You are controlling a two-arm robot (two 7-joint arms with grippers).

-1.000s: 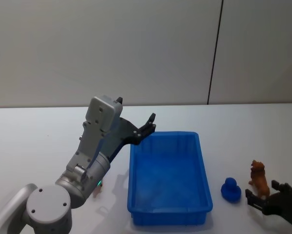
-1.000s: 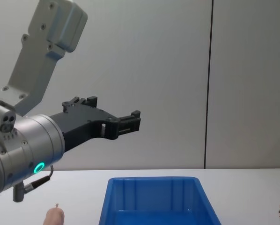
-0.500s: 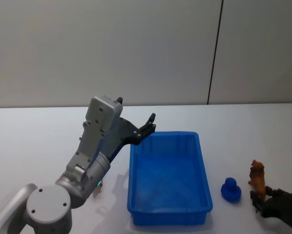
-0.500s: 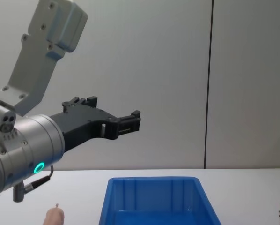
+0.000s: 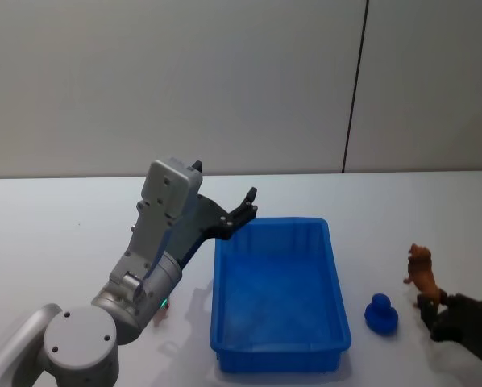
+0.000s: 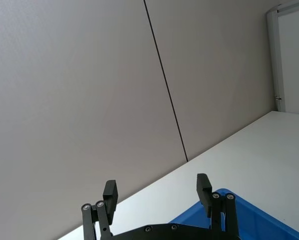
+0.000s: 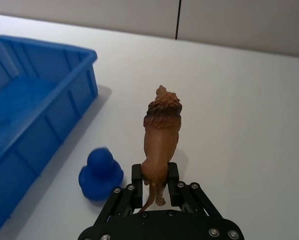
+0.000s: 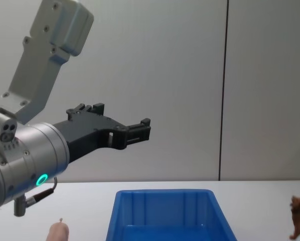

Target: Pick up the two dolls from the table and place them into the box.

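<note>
Gripping brown doll [image 7: 161, 127] by hind end in right gripper [image 7: 154, 176] fingers; likely light, rigid, head-heavy, so may pivot. Holding left gripper [image 6: 157, 192] fingers wide, raised near box [image 5: 280, 355].

Six pieces counted on one white desk [image 5: 47, 234].
Dolls: two, one reddish-brown doll [image 5: 422, 274] at three o'clock from the box and one pale pink doll [image 8: 57, 233], seen only in part, at about eight o'clock from it. Boxes: one blue open-topped box [image 5: 280, 355]. Other toys: one blue duck [image 5: 380, 314] at four o'clock from the box, between it and the reddish-brown doll. Hands: two, both black and two-fingered, the left hand [image 6: 157, 186] at eleven o'clock over the box, the right hand [image 7: 154, 172] at the reddish-brown doll.
</note>
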